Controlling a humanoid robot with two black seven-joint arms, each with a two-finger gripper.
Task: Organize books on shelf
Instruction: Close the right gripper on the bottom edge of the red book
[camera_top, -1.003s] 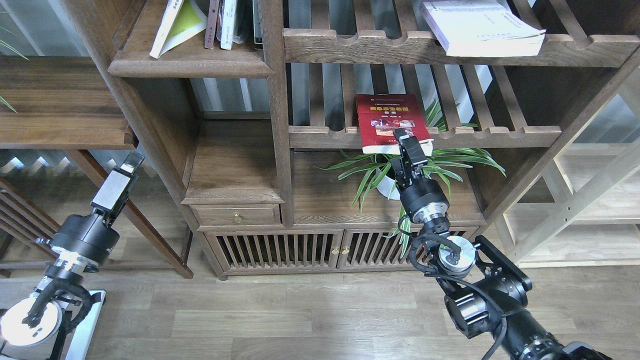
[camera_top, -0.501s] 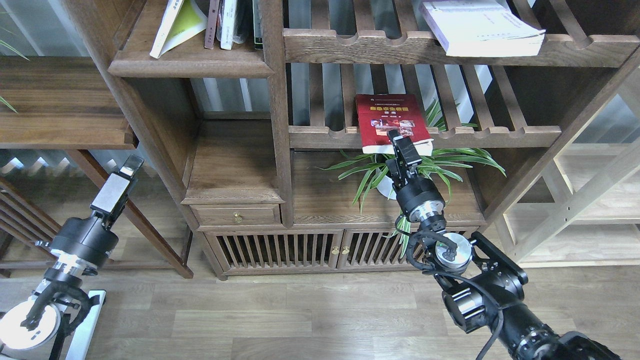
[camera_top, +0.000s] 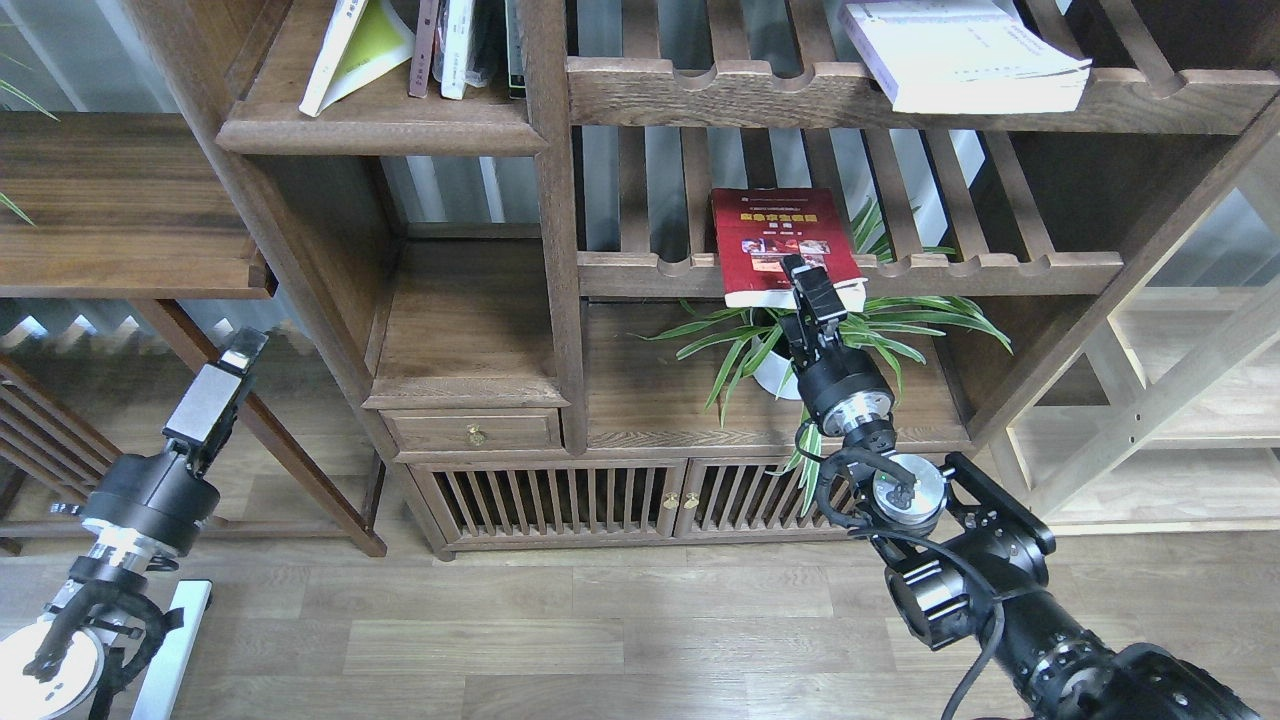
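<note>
The dark red book (camera_top: 782, 240), with yellow title and photos, lies flat on a slatted shelf (camera_top: 1000, 265); the right gripper (camera_top: 812, 287) overlaps its near edge, finger state unclear.

My right gripper (camera_top: 808, 285) covers the near edge of the red book (camera_top: 775, 235), and I cannot tell whether its fingers close on it. The yellow-green book (camera_top: 355, 50) and the pale book (camera_top: 965, 55) are cut off by the top edge. Left gripper (camera_top: 222, 380) seen from above; fingers indistinguishable.
</note>
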